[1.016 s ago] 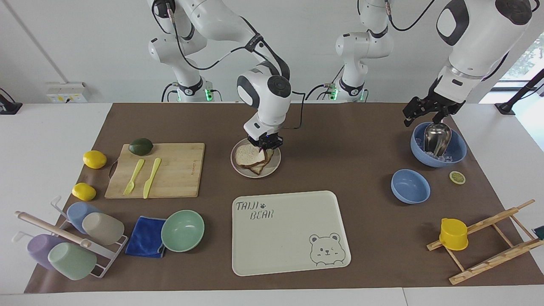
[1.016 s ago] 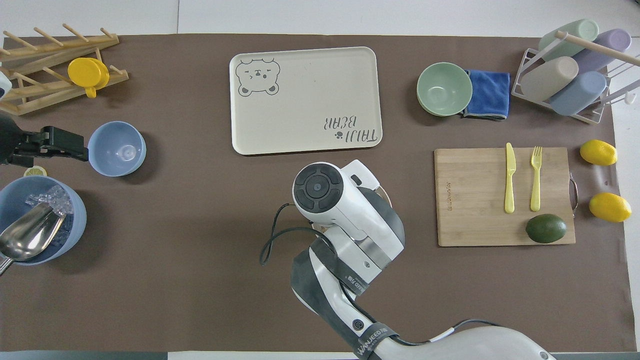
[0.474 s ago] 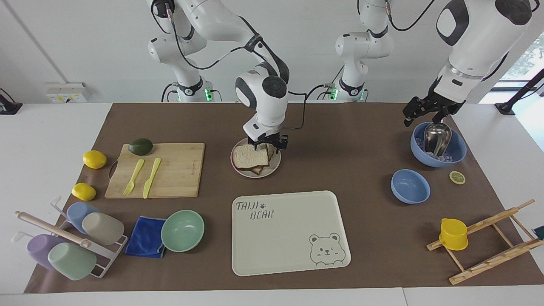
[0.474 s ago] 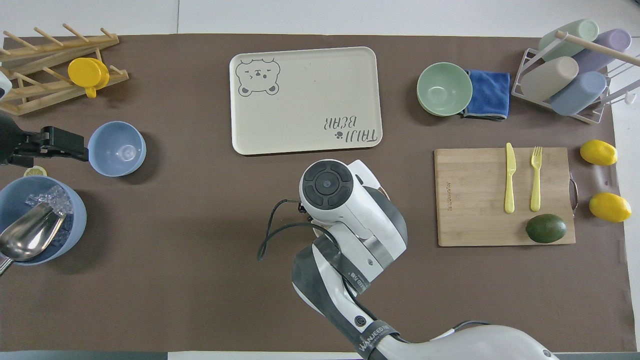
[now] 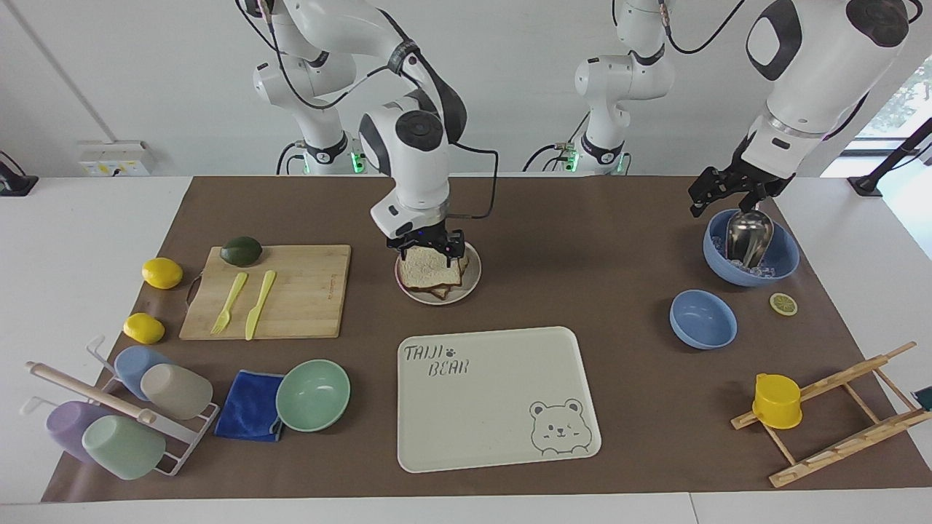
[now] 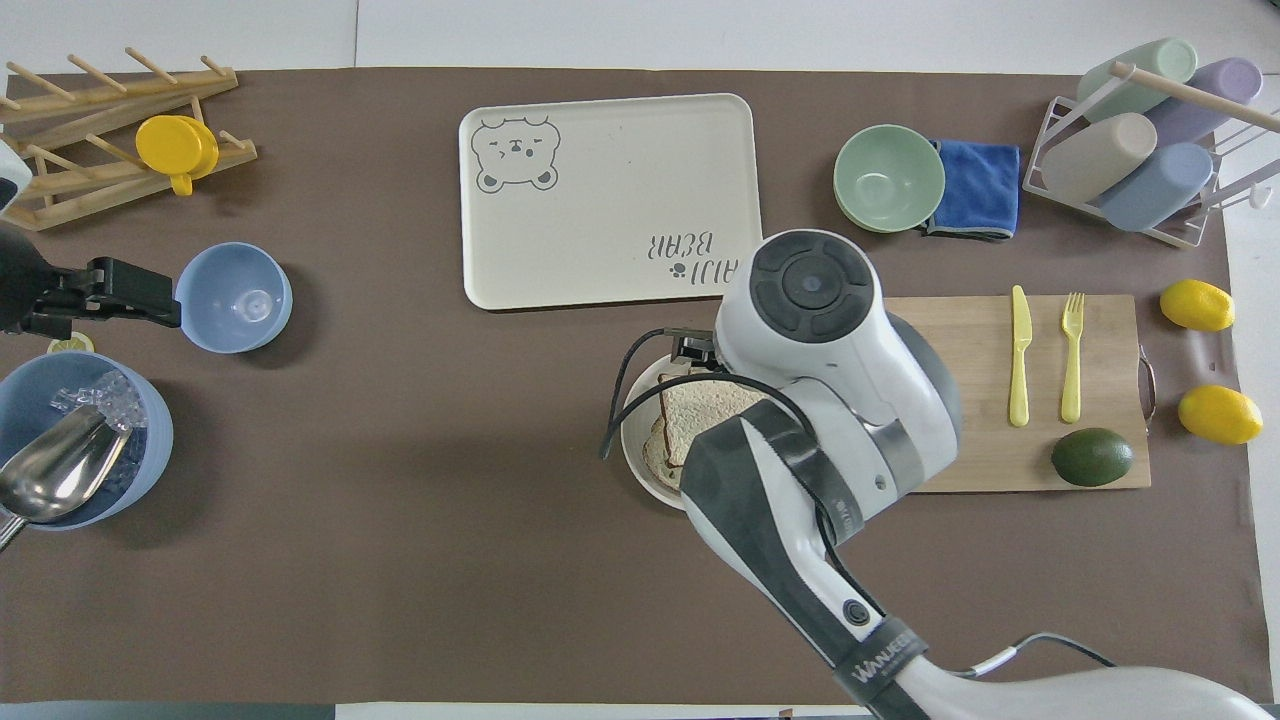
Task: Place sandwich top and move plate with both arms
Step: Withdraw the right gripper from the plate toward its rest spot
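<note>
The right gripper [image 5: 426, 245] hangs spread open just above the sandwich top [image 5: 429, 269], which sits crooked on the plate [image 5: 472, 276]. Nudge the plate and that slice probably slides. The left gripper [image 5: 717, 191] waits open near the ice bowl [image 5: 779, 266].

White wall [image 5: 145, 73], brown-covered table [image 5: 582, 218], window [image 5: 899, 102]

A cream bear tray [image 5: 502, 407] sits mid-table, a mint bowl [image 5: 313, 395] touching a blue cloth [image 5: 250, 405] beside it, a cutting board [image 5: 291, 306] carrying a yellow fork [image 5: 229, 303], knife [image 5: 260, 304] and avocado [image 5: 241, 250], with two lemons [image 5: 162, 273] nearby.
</note>
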Robot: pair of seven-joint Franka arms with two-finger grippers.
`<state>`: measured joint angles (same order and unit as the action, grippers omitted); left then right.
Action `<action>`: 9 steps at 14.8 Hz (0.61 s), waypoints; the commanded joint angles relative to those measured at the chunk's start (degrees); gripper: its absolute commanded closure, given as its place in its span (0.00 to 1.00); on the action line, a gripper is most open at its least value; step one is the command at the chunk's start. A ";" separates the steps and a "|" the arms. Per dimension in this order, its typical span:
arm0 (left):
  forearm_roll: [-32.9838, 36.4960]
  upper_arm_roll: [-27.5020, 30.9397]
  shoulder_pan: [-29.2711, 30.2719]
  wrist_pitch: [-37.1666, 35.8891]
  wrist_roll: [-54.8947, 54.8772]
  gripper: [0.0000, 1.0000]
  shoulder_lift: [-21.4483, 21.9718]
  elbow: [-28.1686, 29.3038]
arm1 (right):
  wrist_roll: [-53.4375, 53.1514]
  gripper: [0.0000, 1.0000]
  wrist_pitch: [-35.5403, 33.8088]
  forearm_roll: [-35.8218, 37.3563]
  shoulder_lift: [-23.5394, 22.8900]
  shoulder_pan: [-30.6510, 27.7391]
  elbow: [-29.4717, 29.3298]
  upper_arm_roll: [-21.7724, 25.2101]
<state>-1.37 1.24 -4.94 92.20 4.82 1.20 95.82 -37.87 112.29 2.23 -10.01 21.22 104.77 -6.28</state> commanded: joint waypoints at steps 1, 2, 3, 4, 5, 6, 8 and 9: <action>-0.30 0.07 -0.78 2.53 0.72 0.00 3.09 5.15 | 9.79 0.00 -7.31 -1.87 5.86 -6.17 0.44 -0.57; -1.61 -0.19 -0.95 4.81 2.11 0.00 3.97 7.43 | 12.00 0.00 -10.22 -2.31 7.36 -8.98 0.09 -0.48; -2.93 -0.45 -0.95 6.40 2.91 0.00 4.33 9.11 | 13.24 0.00 -12.60 -3.36 8.77 -11.44 0.00 -0.48; -4.94 -0.63 -1.04 7.46 3.09 0.00 4.25 10.25 | 15.08 0.00 -14.45 -4.85 10.35 -13.99 -0.09 -0.31; -6.18 -0.63 -2.78 8.42 3.09 0.00 4.25 11.40 | 17.89 0.00 -15.86 -5.65 11.58 -16.45 -0.35 -0.05; -6.45 -0.63 -4.54 10.09 3.18 0.00 4.16 12.63 | 22.61 0.00 -16.92 -5.65 12.20 -19.17 -1.05 0.22; -7.15 -0.63 -8.14 13.08 4.84 0.00 3.37 14.13 | 29.58 0.00 -21.38 -5.66 11.07 -13.01 -5.08 10.26; -9.34 -0.63 -9.64 15.44 6.07 0.00 2.58 15.35 | 30.39 0.00 -23.06 -5.65 10.28 -11.05 -7.01 15.03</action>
<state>-8.62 0.03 -11.25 103.41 8.45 3.25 107.75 -10.82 92.61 -2.00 2.23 5.55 101.76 1.14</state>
